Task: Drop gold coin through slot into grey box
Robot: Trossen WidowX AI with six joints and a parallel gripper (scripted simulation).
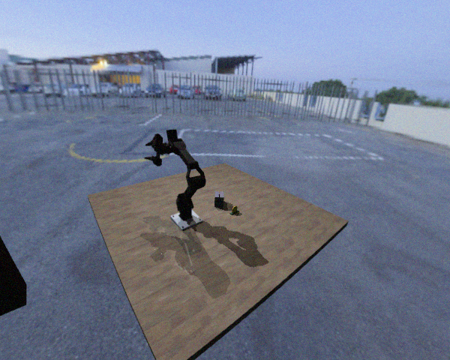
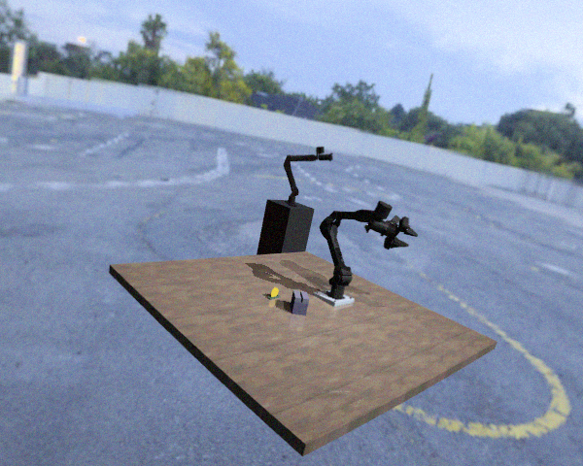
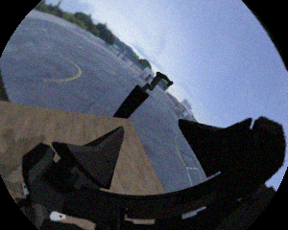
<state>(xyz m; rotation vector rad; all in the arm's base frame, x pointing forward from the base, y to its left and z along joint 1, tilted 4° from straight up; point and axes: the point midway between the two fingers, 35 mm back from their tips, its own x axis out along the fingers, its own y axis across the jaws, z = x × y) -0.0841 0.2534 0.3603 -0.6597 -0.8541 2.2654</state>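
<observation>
The gold coin (image 1: 235,208) (image 2: 274,291) stands on edge in the small dark-green holder (image 1: 232,213) (image 2: 270,297). The grey box (image 1: 219,202) (image 2: 299,304) stands close beside it, between the coin and the arm's base in the exterior view; a dark slot shows in its lid. My gripper (image 1: 146,151) (image 2: 412,240) (image 3: 151,126) is open and empty, with its fingers wide apart. It is high in the air, on the far side of the arm's base from the coin and box, and points away from them. Neither the coin, the holder nor the box can be made out in the wrist view.
The wooden board (image 1: 171,321) (image 2: 361,371) (image 3: 134,177) carries the arm's white base plate (image 1: 185,223) (image 2: 336,300). Beyond the board, a tall dark pedestal (image 2: 285,228) bears a second arm (image 2: 291,175) (image 3: 134,100). A dark block (image 1: 2,274) shows at the left in the top view.
</observation>
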